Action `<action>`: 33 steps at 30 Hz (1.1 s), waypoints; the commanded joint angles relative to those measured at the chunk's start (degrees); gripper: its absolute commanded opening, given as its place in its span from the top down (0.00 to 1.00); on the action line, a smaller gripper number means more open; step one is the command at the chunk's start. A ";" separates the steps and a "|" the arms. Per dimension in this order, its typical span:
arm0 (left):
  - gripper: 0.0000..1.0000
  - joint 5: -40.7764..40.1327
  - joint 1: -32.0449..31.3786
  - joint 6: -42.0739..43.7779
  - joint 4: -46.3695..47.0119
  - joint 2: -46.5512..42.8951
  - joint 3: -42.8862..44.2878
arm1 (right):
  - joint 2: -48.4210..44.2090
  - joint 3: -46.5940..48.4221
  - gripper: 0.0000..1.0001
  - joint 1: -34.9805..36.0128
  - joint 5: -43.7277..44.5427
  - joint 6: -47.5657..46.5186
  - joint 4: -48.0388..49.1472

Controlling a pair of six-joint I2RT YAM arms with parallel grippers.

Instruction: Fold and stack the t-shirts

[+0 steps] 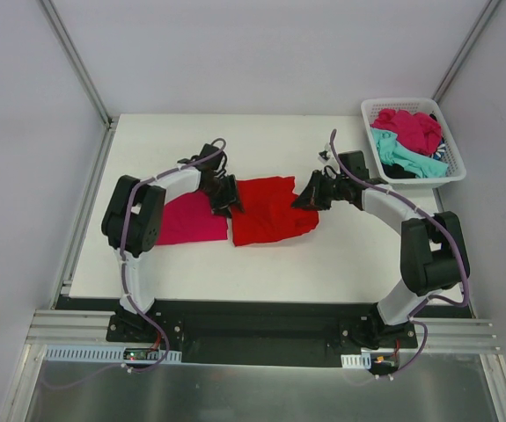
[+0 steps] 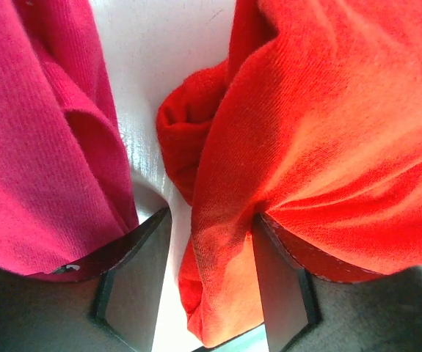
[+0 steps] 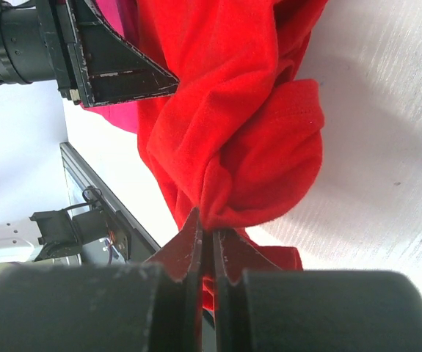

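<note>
The bright red t-shirt (image 1: 270, 211) lies crumpled at the table's middle. My left gripper (image 1: 226, 200) sits at its left edge and my right gripper (image 1: 310, 195) at its right edge. In the left wrist view the left gripper (image 2: 211, 249) is open. A fold of the red t-shirt (image 2: 328, 147) hangs loosely between its fingers (image 2: 133, 286), with bare table showing beside the left one. The right gripper (image 3: 212, 242) is shut on a bunched edge of the red t-shirt (image 3: 233, 132). A folded magenta t-shirt (image 1: 191, 220) lies just left of the red one.
A white lattice basket (image 1: 369, 110) stands at the back right, holding a magenta t-shirt (image 1: 408, 126), a teal one (image 1: 407, 158) and a dark one (image 1: 442, 151). The left gripper (image 3: 115, 66) shows at the top of the right wrist view.
</note>
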 commanded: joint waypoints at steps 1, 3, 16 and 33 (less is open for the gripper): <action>0.52 -1.34 -1.29 -1.89 1.34 -0.51 -4.69 | -2.02 2.19 0.99 -0.39 -1.02 -0.53 0.28; 0.52 0.51 -1.81 -4.09 7.05 -0.07 -6.28 | -2.10 2.28 0.99 -0.30 -0.93 -0.53 0.37; 0.69 7.45 -5.60 -21.68 36.32 2.22 -15.16 | -1.32 2.72 0.99 -0.39 -1.28 -0.71 0.28; 1.00 6.58 -2.35 -9.92 10.16 -6.57 -1.29 | -0.88 3.16 0.99 0.13 0.48 -1.06 -0.68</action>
